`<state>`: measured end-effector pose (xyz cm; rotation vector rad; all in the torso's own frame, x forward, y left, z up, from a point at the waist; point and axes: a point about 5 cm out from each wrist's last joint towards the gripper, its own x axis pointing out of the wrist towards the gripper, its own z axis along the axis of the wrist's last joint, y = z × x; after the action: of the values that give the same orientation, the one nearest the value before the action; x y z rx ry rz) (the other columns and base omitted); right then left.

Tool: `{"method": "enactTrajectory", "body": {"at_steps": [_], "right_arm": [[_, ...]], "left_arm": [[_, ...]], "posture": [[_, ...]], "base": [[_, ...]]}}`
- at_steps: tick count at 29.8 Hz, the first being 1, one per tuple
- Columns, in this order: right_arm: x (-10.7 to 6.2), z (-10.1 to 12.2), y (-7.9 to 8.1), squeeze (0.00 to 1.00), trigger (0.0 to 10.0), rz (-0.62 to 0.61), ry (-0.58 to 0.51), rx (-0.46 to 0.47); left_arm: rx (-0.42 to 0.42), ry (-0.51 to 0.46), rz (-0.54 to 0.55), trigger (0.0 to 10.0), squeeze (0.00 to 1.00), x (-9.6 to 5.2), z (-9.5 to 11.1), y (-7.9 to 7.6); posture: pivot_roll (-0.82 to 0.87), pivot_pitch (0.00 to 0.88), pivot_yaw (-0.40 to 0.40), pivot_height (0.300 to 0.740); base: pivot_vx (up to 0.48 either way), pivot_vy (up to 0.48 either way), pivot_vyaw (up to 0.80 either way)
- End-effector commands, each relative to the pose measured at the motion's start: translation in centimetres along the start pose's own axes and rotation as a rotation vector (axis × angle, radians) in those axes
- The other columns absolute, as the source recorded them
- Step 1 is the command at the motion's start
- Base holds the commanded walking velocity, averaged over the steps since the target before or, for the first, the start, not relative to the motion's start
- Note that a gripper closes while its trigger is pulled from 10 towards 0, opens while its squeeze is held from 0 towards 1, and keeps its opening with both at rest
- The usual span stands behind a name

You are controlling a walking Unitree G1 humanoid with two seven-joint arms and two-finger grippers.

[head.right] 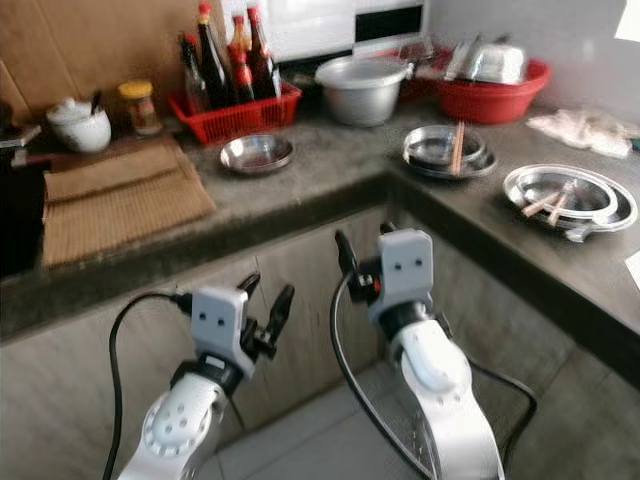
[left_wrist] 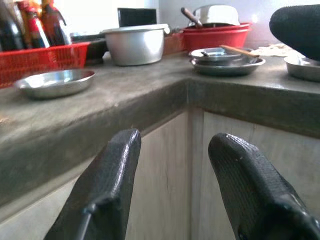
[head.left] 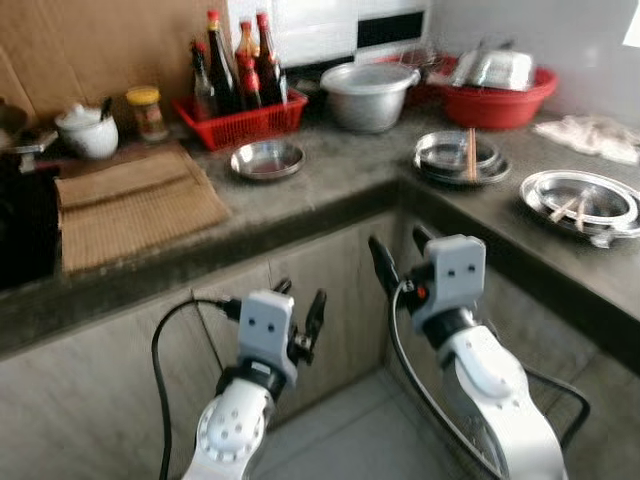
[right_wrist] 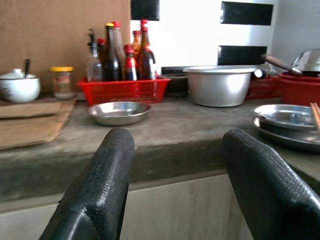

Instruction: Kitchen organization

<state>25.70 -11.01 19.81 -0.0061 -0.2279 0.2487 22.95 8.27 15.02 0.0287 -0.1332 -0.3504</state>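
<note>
Grippers are held in front of and a little higher than the grey stone L-shaped counter [head.left: 330, 185], left gripper [head.left: 298, 318] and right gripper [head.left: 400, 256] each with fingers spread apart and holding nothing. On the counter, a shallow steel dish [head.left: 266, 159] sits just before the red plastic basket of sauce bottles [head.left: 240, 118], beside a steel pot [head.left: 368, 95].

An L-shaped counter [head.left: 330, 185] wraps a corner. On its left run, a mat [head.left: 130, 205] lies left of a small dish [head.left: 266, 159]; behind the dish stands a basket of bottles [head.left: 243, 110], a pot [head.left: 368, 95] to its right.
</note>
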Motion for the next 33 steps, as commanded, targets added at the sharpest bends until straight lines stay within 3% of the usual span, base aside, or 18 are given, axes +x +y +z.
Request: {"method": "enactTrajectory", "body": {"at_steps": [1,10,19,29,33], "right_arm": [[0.0,0.0,-0.4,0.00,10.0,-0.022,0.001,0.002],[0.3,0.2,-0.2,0.00,10.0,0.000,-0.010,-0.009],[1.0,0.6,-1.2,0.00,10.0,-0.022,-0.026,-0.025],[1.9,0.5,-0.6,0.00,10.0,0.059,-0.013,-0.084],[2.4,0.6,-0.5,0.00,10.0,0.070,-0.017,-0.082]], "left_arm": [[0.004,-0.011,-0.021,10.0,0.00,0.1,0.4,-0.5],[-0.014,-0.012,-0.012,10.0,0.00,0.3,0.5,-0.4],[-0.009,-0.012,-0.015,10.0,0.00,0.3,0.4,-0.5],[-0.008,-0.017,-0.010,10.0,0.00,0.4,0.5,-0.5],[-0.014,-0.014,-0.004,10.0,0.00,0.4,0.5,-0.5]], "posture": [[0.05,0.039,0.014,0.740],[0.05,0.038,0.016,0.740],[0.05,0.041,0.013,0.740],[0.05,0.043,0.013,0.740],[0.05,0.044,0.008,0.740]], "base": [[0.390,0.000,0.00],[0.391,0.000,0.49],[0.388,0.000,0.00],[0.384,0.000,0.00],[0.341,0.000,0.80]]}}
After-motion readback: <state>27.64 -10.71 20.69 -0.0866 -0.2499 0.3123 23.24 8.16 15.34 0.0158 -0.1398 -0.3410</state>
